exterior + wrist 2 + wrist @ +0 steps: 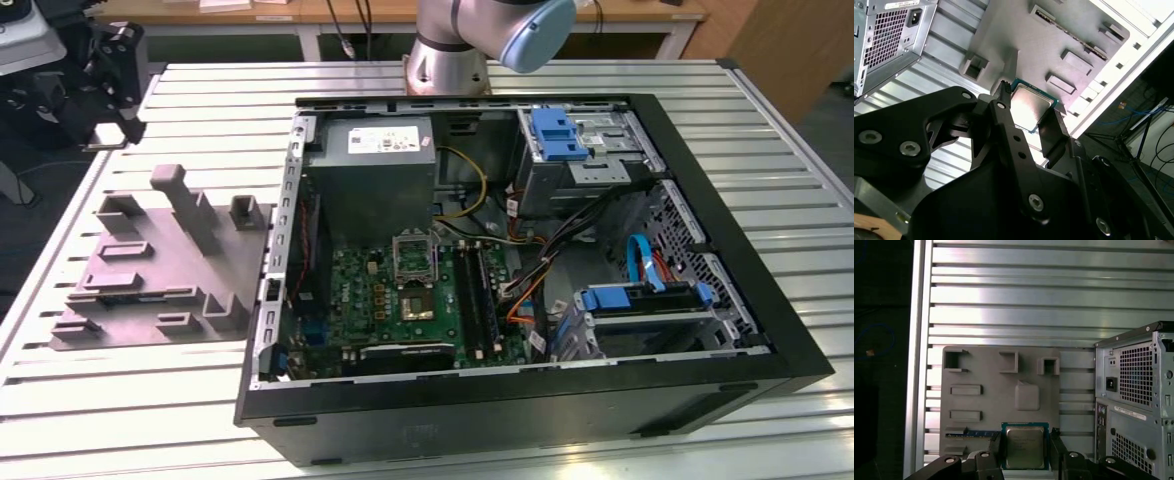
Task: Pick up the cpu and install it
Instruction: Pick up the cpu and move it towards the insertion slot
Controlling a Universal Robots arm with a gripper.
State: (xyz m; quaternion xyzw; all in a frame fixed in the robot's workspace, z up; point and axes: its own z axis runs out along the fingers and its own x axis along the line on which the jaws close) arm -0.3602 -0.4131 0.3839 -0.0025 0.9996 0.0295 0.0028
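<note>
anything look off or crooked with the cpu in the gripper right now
Nothing stands out. In the first wrist view the cpu sits square in the gripper, one finger on each side, over the grey tray.

On the cpu (pixel 1025 446) you see a smooth silvery metal lid, faintly glossy. Your gripper (pixel 1025 439) is matt black. The tray (pixel 989 405) looks matt grey plastic; the table (pixel 1029 300) is ribbed, shiny metal.
</note>
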